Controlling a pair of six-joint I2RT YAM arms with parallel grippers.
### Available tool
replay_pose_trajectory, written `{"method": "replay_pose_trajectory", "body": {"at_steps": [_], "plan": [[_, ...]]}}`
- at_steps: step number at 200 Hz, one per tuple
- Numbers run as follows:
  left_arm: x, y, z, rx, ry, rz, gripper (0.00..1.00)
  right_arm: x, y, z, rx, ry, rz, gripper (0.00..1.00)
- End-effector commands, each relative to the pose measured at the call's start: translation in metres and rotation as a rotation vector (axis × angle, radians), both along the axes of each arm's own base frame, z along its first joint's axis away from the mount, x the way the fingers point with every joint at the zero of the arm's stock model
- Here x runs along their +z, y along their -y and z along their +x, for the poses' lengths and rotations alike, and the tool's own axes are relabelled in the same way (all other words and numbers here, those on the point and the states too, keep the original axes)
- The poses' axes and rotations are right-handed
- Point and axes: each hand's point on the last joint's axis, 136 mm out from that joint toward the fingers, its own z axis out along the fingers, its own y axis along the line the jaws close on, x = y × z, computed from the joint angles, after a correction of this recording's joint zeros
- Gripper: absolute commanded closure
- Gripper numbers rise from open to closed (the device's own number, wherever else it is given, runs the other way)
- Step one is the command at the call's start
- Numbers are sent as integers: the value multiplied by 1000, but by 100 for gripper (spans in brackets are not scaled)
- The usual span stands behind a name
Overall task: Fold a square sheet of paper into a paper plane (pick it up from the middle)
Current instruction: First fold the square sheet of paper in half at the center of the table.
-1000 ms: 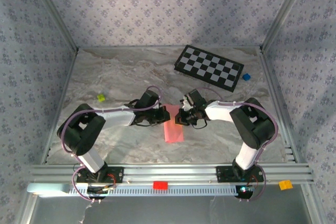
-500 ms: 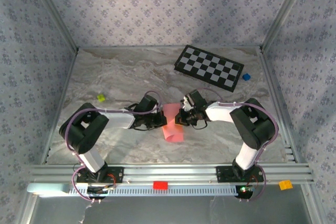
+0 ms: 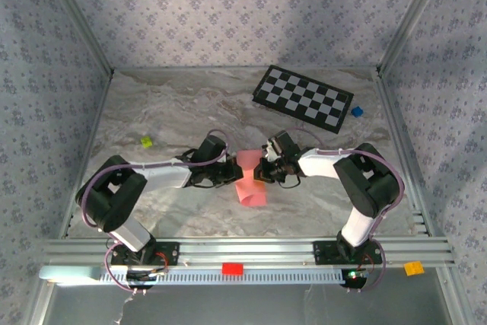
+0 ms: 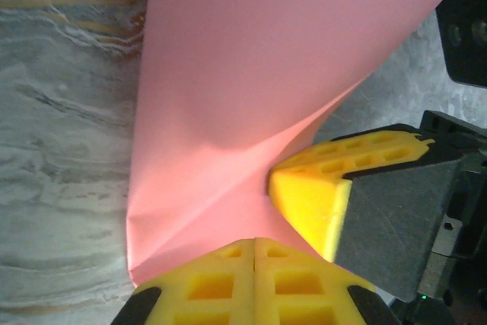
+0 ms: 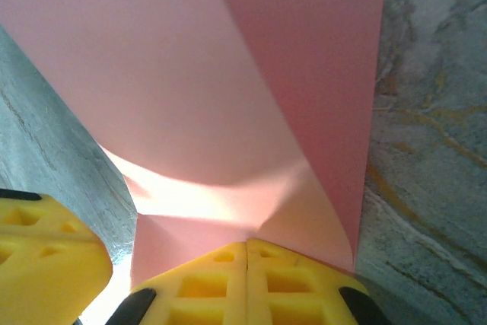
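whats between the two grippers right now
The square sheet of paper. In the top view it spans the gap between the left gripper and right gripper, each shut on it, with the paper buckled.

The square sheet of paper (image 3: 249,180) was thin, matt pink paper, smooth apart from soft creases, and light glowed through it in places. The fingers of the left gripper (image 4: 255,253) and the right gripper (image 5: 247,256) were matt yellow plastic moulded with recessed cells, backed by dark grey matt plastic. The table (image 3: 175,104) had a smooth, marble-patterned top with a faint sheen. The frame rails (image 3: 243,249) were brushed metal. The walls (image 3: 228,13) carried a matt floral-printed covering.
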Motion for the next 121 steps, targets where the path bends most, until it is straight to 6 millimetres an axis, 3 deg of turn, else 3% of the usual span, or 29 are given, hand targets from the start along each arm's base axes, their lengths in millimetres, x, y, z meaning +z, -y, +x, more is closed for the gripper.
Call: {"method": "replay_pose_trajectory", "body": {"at_steps": [1,63,87,121], "plan": [[-8,7,-8,-19,-51,-12,100,-43,35,-26,-37,-104,-190,100],[-50,-21,-28,-23,-101,120,100,-45,36,-26,-41,-108,-197,100],[-40,-22,-26,-23,-73,121,100,-46,37,-27,-43,-110,-202,100],[-2,-4,-18,-25,-7,31,100,-45,37,-26,-42,-107,-201,100]]}}
